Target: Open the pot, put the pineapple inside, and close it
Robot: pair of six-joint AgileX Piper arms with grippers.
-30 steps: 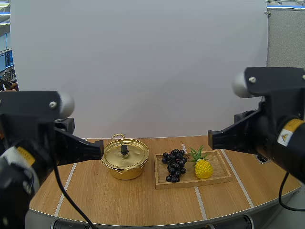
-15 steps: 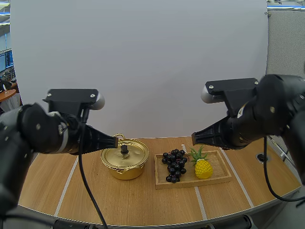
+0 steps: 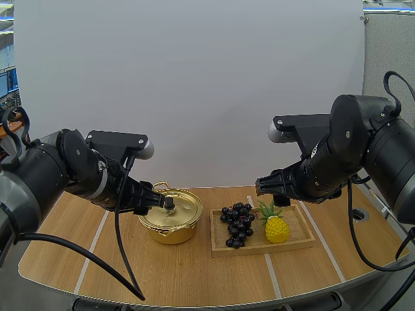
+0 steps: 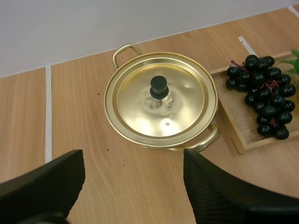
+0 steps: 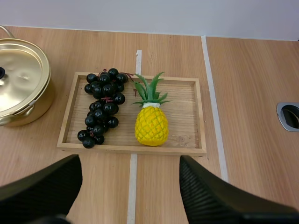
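Left hand [image 4: 133, 186], spread apart, hangs by the lidded round gold metal pot [image 4: 161, 112]; right hand [image 5: 128, 186], likewise apart, near the yellow plastic pineapple [image 5: 152, 126] beside the pot, where a grab might snag the neighbouring black grapes [image 5: 103, 108]

Lidded gold pot [image 3: 172, 232] beside wooden tray [image 3: 302, 227] with yellow pineapple [image 3: 277, 229]

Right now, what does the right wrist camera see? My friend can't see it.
The open right gripper hangs over a wooden tray holding a yellow pineapple beside a bunch of dark grapes. A gold pot, lid on, sits on the table beside the tray.
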